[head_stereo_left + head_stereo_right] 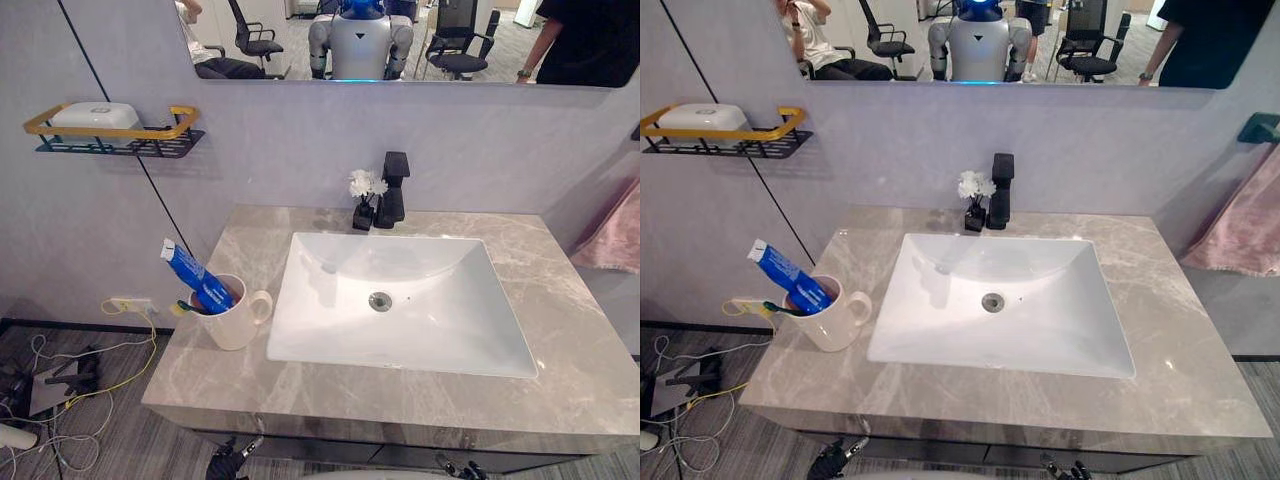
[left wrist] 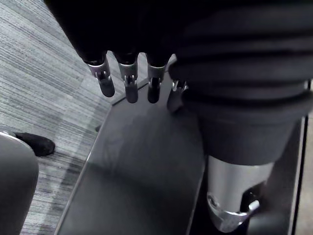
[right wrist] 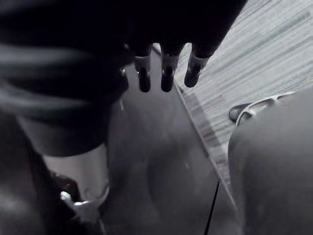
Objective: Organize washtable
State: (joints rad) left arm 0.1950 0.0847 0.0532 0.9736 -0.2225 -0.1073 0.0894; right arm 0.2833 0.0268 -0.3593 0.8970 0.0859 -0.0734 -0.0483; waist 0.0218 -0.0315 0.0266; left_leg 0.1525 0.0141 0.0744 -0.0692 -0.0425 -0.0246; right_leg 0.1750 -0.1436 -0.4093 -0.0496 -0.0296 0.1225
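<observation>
A mirror (image 1: 300, 50) ran along the top of the frame. Its reflection showed black office chairs (image 1: 455, 45), and a person in a dark top (image 1: 590, 40) stood in the upper right corner. At upper left, a black wire wall rack with a yellow rail (image 1: 110, 132) carried a white box (image 1: 95, 114). A pink towel (image 1: 612, 240) hung at the right edge. At lower left, a wall socket (image 1: 128, 304) sat above a yellow cable (image 1: 152, 340) and white cables (image 1: 45, 350) strewn over the grey striped floor (image 1: 120, 435)
</observation>
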